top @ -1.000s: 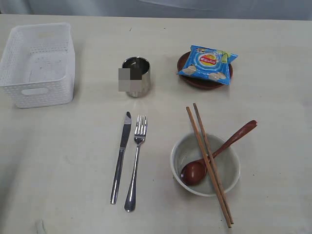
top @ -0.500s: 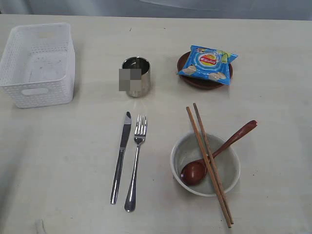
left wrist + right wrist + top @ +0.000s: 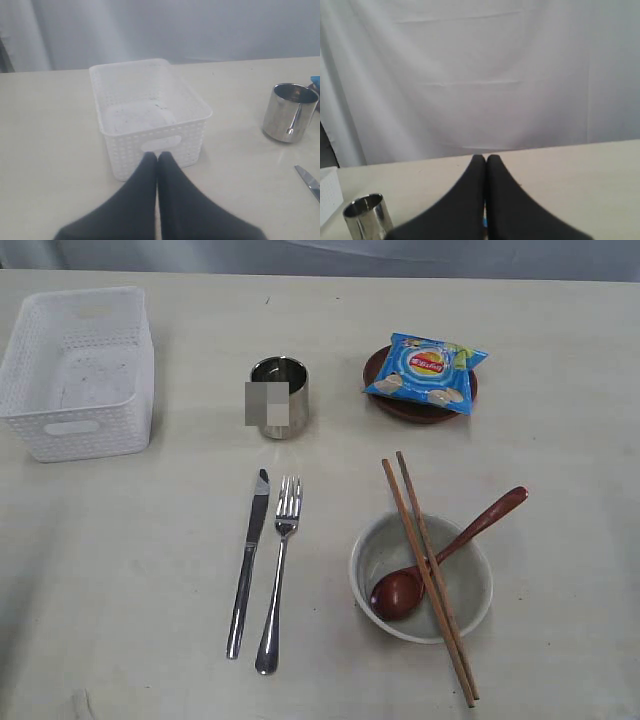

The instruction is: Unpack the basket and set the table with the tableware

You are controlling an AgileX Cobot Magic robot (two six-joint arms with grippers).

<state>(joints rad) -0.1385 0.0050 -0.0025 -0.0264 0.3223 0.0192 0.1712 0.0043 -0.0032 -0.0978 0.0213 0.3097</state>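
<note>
The white lattice basket (image 3: 78,370) stands with nothing in it at the table's (image 3: 130,560) far left. A steel cup (image 3: 279,396) stands mid-table, with a knife (image 3: 248,560) and fork (image 3: 278,570) side by side nearer the front. An off-white bowl (image 3: 420,578) holds a wooden spoon (image 3: 440,555), and two chopsticks (image 3: 428,575) lie across its rim. A dark plate (image 3: 420,403) sits under a blue chip bag (image 3: 427,371). Neither arm appears in the exterior view. My left gripper (image 3: 157,155) is shut and bare, facing the basket (image 3: 150,112) with the cup (image 3: 289,112) beside it. My right gripper (image 3: 486,158) is shut on nothing.
A grey-white curtain (image 3: 480,75) hangs behind the table's far edge. The knife tip (image 3: 309,181) shows in the left wrist view, and the cup (image 3: 366,215) in the right wrist view.
</note>
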